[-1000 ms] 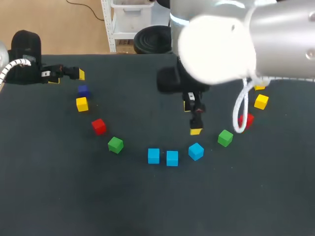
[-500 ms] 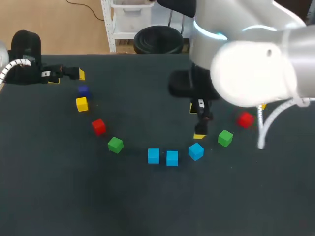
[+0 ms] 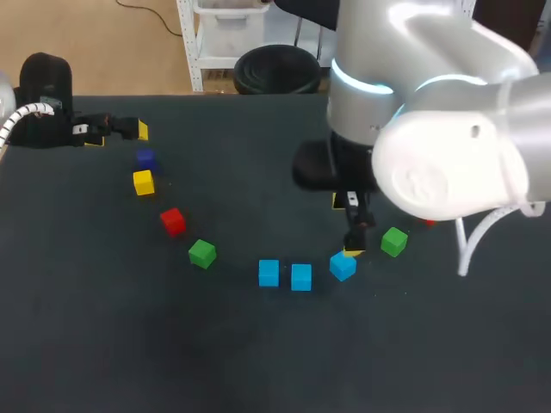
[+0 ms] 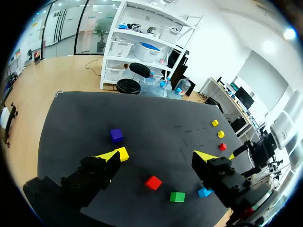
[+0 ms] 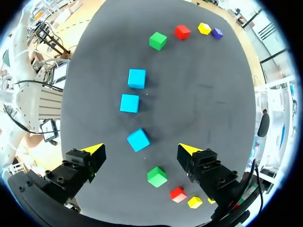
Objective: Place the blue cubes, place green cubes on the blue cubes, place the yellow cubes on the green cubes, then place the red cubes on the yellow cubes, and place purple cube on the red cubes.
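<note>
Three blue cubes (image 3: 269,273) (image 3: 300,277) (image 3: 343,266) lie in a loose row at the front middle of the table. My right gripper (image 3: 351,229) hangs open just above and behind the rightmost one; in the right wrist view that blue cube (image 5: 138,139) lies on the table between the spread fingers of the gripper (image 5: 140,150), untouched. Green cubes (image 3: 202,253) (image 3: 394,242) flank the row. A red cube (image 3: 173,221), a yellow cube (image 3: 144,181) and a purple cube (image 3: 145,158) sit at the left. My left gripper (image 3: 120,132) rests open at the far left, holding nothing.
My right arm (image 3: 430,146) covers the table's right side, so only a sliver of a red cube (image 3: 428,222) shows there. The right wrist view shows that red cube (image 5: 178,194) and a yellow cube (image 5: 194,202) beside the green cube (image 5: 156,176).
My right arm has swung forward and down, bringing its open gripper over the rightmost blue cube; it now hides the right-hand yellow cubes. The left arm has stayed put.
</note>
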Motion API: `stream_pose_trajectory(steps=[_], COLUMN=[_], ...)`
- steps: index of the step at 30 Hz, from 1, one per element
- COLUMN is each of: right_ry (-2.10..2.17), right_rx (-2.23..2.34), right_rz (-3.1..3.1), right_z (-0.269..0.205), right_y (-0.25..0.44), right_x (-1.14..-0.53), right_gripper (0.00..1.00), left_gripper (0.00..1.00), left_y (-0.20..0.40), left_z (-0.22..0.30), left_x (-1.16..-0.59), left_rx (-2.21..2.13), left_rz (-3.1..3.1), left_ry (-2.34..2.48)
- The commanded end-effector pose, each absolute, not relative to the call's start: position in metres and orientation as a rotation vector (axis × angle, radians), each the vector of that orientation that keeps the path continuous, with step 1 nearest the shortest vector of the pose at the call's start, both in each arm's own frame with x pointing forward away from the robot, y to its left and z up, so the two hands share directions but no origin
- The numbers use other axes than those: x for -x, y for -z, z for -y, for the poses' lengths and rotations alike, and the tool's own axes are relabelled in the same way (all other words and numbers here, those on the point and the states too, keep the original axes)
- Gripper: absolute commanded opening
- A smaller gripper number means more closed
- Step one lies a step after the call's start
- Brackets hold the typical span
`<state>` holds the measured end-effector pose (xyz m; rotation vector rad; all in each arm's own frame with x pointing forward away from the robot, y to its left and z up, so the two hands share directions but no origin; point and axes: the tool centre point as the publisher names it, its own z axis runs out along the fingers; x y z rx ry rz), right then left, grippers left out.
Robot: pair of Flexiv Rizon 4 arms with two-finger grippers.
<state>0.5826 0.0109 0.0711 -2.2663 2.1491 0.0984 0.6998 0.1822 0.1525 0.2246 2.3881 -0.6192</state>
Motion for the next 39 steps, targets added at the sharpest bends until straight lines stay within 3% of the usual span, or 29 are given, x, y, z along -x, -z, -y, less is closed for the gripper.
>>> stream_pose_trajectory(steps=[1, 39], right_ry=[-0.115, -0.139], right_rx=[2.271, 2.694], right_rz=[-2.164, -1.677], right_z=[-0.015, -0.005], right_y=[-0.066, -0.001], right_x=[-0.589, -0.577], right_gripper=[1.0, 1.0], left_gripper=[1.0, 1.0], left_y=[-0.151, -0.151], left_z=[-0.184, -0.184], left_x=[-0.7, -0.7], left_rx=[-0.23, -0.23], left_rz=[-2.379, -2.379], left_ry=[0.631, 0.631])
